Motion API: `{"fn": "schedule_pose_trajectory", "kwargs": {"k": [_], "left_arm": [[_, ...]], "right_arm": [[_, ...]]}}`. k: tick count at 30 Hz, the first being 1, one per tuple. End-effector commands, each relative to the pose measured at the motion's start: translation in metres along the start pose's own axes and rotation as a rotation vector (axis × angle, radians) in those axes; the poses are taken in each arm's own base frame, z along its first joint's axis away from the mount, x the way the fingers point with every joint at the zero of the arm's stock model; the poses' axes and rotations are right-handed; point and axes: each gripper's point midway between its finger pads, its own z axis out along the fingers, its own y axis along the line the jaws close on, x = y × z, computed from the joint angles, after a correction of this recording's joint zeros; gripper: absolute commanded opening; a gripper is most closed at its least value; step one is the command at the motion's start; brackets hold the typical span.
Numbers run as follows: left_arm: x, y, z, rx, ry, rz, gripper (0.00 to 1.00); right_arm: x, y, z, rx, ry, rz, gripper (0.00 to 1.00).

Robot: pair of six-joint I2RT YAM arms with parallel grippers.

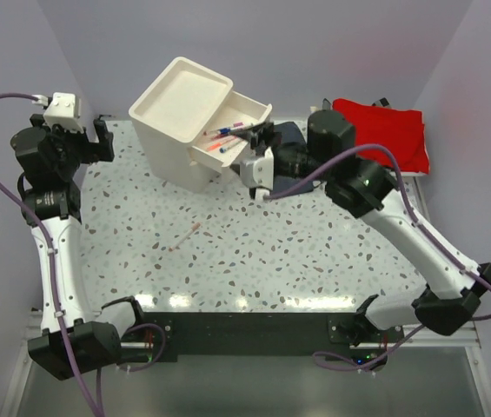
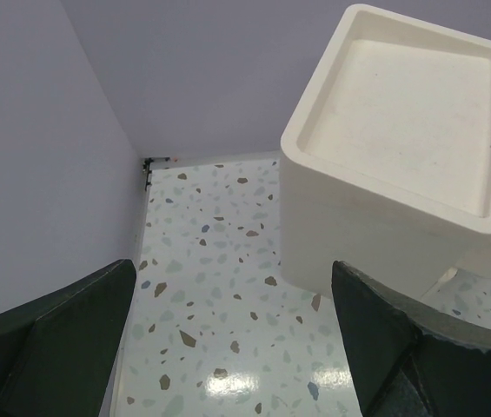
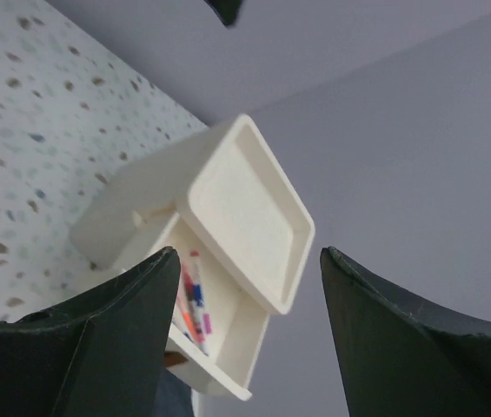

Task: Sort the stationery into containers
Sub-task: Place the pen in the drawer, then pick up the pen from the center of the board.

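From above, the cream drawer unit sits tilted at the back of the speckled table. Its open drawer juts toward the right arm with several pens lying inside. One pink pen lies alone on the table, well apart from the unit. A red cloth sits at the far right.

In the left wrist view, the left end effector is spread wide over bare table, just beside the unit's wall, and holds nothing.

In the right wrist view, the right end effector is also parted and empty, and the drawer of pens shows between its fingers.
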Motion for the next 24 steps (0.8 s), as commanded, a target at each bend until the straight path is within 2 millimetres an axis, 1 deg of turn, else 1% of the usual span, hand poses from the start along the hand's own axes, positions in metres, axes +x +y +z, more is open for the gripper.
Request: {"fn": "schedule_pose_trajectory", "kwargs": {"k": [1, 2, 3, 4, 5, 7, 8, 9, 10, 11, 13, 14, 15, 16, 17, 18, 20, 22, 23, 24], "left_arm": [[-0.008, 0.002, -0.004, -0.015, -0.038, -0.020, 1.00], [-0.009, 0.003, -0.004, -0.021, -0.039, -0.019, 1.00], [-0.010, 0.004, -0.005, -0.024, -0.040, -0.019, 1.00], [-0.010, 0.004, -0.006, -0.028, -0.041, -0.019, 1.00], [-0.010, 0.005, -0.007, -0.037, -0.043, -0.019, 1.00], [-0.009, 0.006, -0.008, -0.046, -0.044, -0.028, 1.00], [-0.009, 0.006, -0.010, -0.050, -0.047, -0.032, 1.00], [-0.009, 0.005, -0.012, -0.046, -0.046, -0.036, 1.00], [-0.008, 0.004, -0.013, -0.043, -0.045, -0.036, 1.00], [-0.009, 0.002, -0.015, -0.034, -0.047, -0.035, 1.00], [-0.007, 0.000, -0.016, -0.027, -0.039, -0.035, 1.00], [-0.007, 0.000, -0.017, -0.029, -0.037, -0.030, 1.00], [-0.007, 0.000, -0.018, -0.030, -0.034, -0.023, 1.00], [-0.008, 0.001, -0.019, -0.037, -0.032, -0.021, 1.00], [-0.007, 0.001, -0.020, -0.037, -0.024, -0.018, 1.00], [-0.009, 0.002, -0.021, -0.040, -0.025, -0.007, 1.00], [-0.008, 0.003, -0.021, -0.043, -0.013, -0.002, 1.00], [-0.010, 0.004, -0.020, -0.048, -0.012, 0.012, 1.00], [-0.010, 0.003, -0.019, -0.045, -0.010, 0.017, 1.00], [-0.011, 0.003, -0.019, -0.045, -0.013, 0.026, 1.00]], "right_arm": [[0.015, 0.135, 0.022, -0.337, 0.034, 0.228, 0.67], [0.007, 0.162, 0.030, -0.407, 0.023, 0.237, 0.66], [0.008, 0.188, 0.032, -0.477, 0.035, 0.273, 0.64], [0.005, 0.205, 0.036, -0.525, 0.032, 0.291, 0.64], [0.005, 0.235, 0.048, -0.609, 0.039, 0.325, 0.63], [0.000, 0.259, 0.064, -0.677, 0.055, 0.407, 0.58], [0.006, 0.270, 0.080, -0.714, 0.073, 0.432, 0.56], [0.010, 0.280, 0.085, -0.750, 0.093, 0.450, 0.53], [0.011, 0.283, 0.093, -0.763, 0.095, 0.459, 0.52], [0.016, 0.286, 0.108, -0.779, 0.101, 0.466, 0.52], [0.021, 0.294, 0.114, -0.827, 0.109, 0.468, 0.51], [0.019, 0.287, 0.124, -0.826, 0.093, 0.444, 0.49], [0.030, 0.304, 0.127, -0.879, 0.131, 0.466, 0.47], [0.035, 0.309, 0.132, -0.897, 0.143, 0.468, 0.45], [0.032, 0.301, 0.139, -0.890, 0.128, 0.445, 0.43], [0.041, 0.315, 0.142, -0.924, 0.155, 0.459, 0.43], [0.046, 0.314, 0.150, -0.907, 0.160, 0.449, 0.43], [0.056, 0.318, 0.162, -0.885, 0.171, 0.437, 0.44], [0.059, 0.316, 0.168, -0.870, 0.179, 0.424, 0.44], [0.064, 0.318, 0.171, -0.873, 0.191, 0.423, 0.44]]}}
